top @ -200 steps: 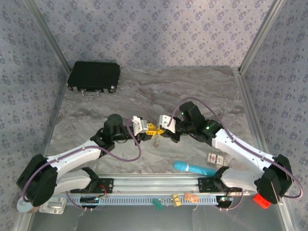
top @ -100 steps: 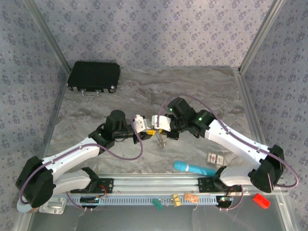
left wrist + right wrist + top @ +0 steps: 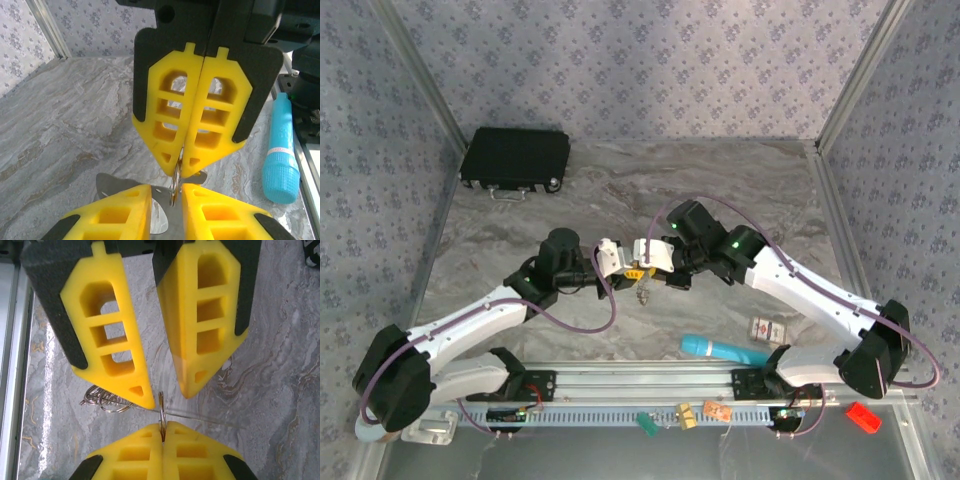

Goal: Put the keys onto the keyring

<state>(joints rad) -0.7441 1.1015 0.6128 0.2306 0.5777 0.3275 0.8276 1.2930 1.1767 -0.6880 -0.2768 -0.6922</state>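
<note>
My two grippers meet tip to tip above the table's middle. The right gripper [image 3: 647, 264] [image 3: 163, 426] is shut on the keyring [image 3: 162, 407] [image 3: 176, 182], a thin silvery split ring held edge-on at its fingertips. My left gripper [image 3: 620, 262] [image 3: 167, 189] is open, its yellow fingers on either side of the ring without touching it. A flat grey metal plate with a cut-out hangs below the ring, seen as a small metal bunch [image 3: 645, 292] in the top view. The plate's thin edge and a cluster of ring coils [image 3: 104, 401] lie beside the ring. I cannot make out the keys' yellow heads.
A turquoise cylinder [image 3: 722, 349] [image 3: 282, 155] lies near the front right. A small printed card [image 3: 767, 328] sits beside it. A black case [image 3: 515, 157] rests at the back left. Green [image 3: 646, 424], orange [image 3: 717, 411] and red [image 3: 861, 415] pieces sit along the front rail.
The right arm has shifted slightly and turned its gripper, still up against the left gripper's tips. The hanging metal bunch shifted slightly left with it. The left arm barely moved.
</note>
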